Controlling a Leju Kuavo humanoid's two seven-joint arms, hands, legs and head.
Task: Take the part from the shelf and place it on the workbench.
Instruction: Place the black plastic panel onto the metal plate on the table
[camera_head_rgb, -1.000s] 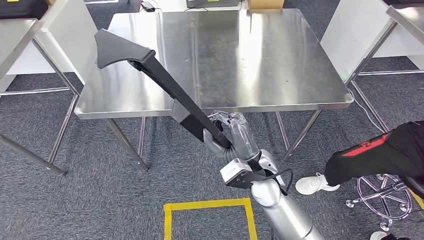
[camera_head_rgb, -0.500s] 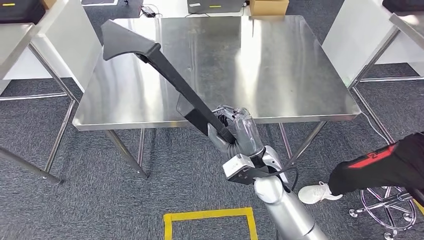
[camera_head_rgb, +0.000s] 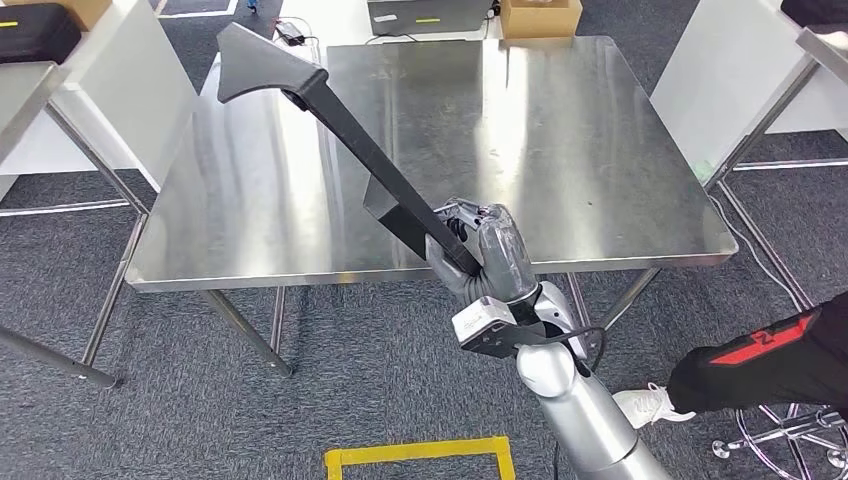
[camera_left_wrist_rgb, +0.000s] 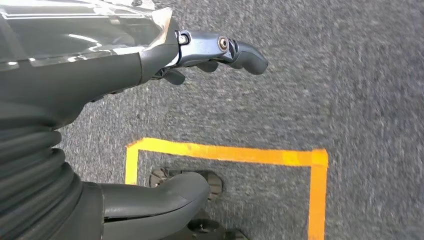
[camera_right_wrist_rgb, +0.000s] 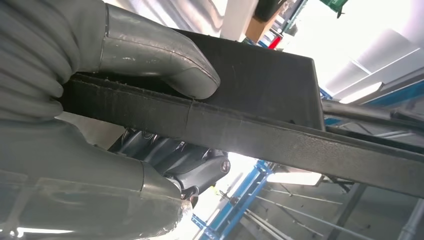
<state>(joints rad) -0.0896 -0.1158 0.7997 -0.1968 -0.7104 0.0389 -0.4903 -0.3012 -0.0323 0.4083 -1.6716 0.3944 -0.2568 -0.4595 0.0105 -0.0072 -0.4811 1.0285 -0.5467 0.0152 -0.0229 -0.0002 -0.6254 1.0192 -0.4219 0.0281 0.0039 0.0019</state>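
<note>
Grey carpet (camera_head_rgb: 330, 370) runs under a square stainless-steel surface (camera_head_rgb: 600, 160) that stands ahead of the robot. Over the surface's near edge, the right hand (camera_head_rgb: 478, 255) grips the long black plastic part (camera_head_rgb: 350, 150) near its lower end; in the right wrist view the thick grey thumb (camera_right_wrist_rgb: 165, 60) presses on one face of the bar and the darker fingers (camera_right_wrist_rgb: 170, 157) wrap under it. From the hand the part slopes up toward 10 o'clock, above the surface, ending in a wide flared head (camera_head_rgb: 265, 65) over the far left corner. The left hand (camera_left_wrist_rgb: 150, 65) hangs over the carpet, fingers loosely apart, holding nothing, with a yellow tape square (camera_left_wrist_rgb: 225, 152) on the floor below. At 4 o'clock a person's black trouser leg with a red stripe (camera_head_rgb: 770, 355) and white shoe (camera_head_rgb: 650, 405) show.
</note>
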